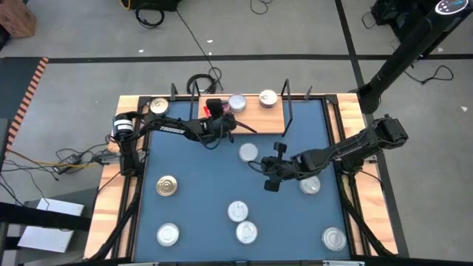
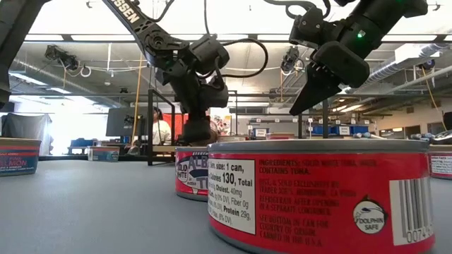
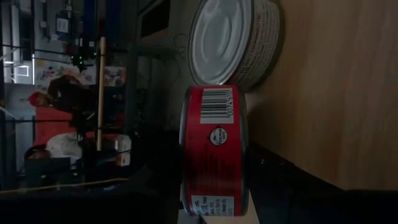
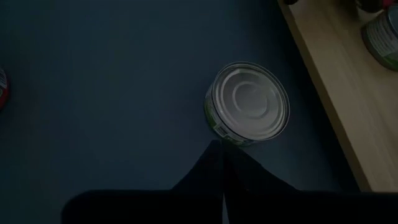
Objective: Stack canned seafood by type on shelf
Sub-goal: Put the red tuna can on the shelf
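The shelf is a pale wooden board at the table's far side. On it stand two silver-lidded cans. My left gripper reaches in over the board's near edge, shut on a red-labelled can, beside a pale-labelled can that rests on its base on the board. My right gripper hangs shut over the table's middle, above and beside a silver-lidded can with a green label, touching nothing. Several more cans stand on the blue table. My left gripper has the red-labelled can between its two fingers, one on the lid side and one on the base side. The pads are lost in the dark. The fingers slant down from the table's near side. The can is tilted at the board's near edge; whether its base touches the board, I cannot tell.
Black wire uprights rise at the shelf's ends. Loose cans stand at the near left, near middle, near right and under the right arm. A wooden rim frames the table. A person is far behind.
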Tool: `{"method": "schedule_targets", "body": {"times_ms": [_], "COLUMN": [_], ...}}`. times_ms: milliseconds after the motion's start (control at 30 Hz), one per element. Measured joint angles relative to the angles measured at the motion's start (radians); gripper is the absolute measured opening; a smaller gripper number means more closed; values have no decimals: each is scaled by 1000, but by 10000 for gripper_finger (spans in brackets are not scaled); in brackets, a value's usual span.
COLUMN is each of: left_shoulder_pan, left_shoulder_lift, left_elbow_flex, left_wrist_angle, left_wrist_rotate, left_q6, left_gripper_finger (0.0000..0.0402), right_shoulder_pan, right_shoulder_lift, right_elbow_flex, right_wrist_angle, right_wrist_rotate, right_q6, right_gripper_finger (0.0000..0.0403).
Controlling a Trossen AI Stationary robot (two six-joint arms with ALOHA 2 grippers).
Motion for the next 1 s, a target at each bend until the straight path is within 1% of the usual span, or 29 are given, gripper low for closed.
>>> {"method": "schedule_targets", "body": {"times_ms": [167, 400, 500, 633, 867, 1000], "left_shoulder_pan": [1, 19, 19, 19, 19, 21], "left_shoulder_lift": [0, -1, -1, 0, 0, 0], "left_elbow_flex": [0, 1, 1, 1, 2, 39], "left_wrist_angle": [-33, -88, -97, -104, -108, -233], "left_wrist_rotate": [-48, -44, -41, -15, 31, 98], "left_q6": [2, -22, -22, -23, -55, -144], "left_gripper_finger": [149, 150, 173, 202, 208, 209], "right_shoulder_pan": [5, 9, 16, 20, 19, 19], "right_shoulder_lift": [0, 0, 0, 0, 0, 0], "right_elbow_flex": [0, 0, 0, 0, 0, 0], "right_wrist_angle": [0, 0, 0, 0, 0, 0], "right_wrist_rotate": [0, -2, -3, -4, -11, -11], "right_q6": [-1, -4, -8, -8, -11, -11], "right_gripper_finger": [4, 4, 4, 4, 4, 4]}}
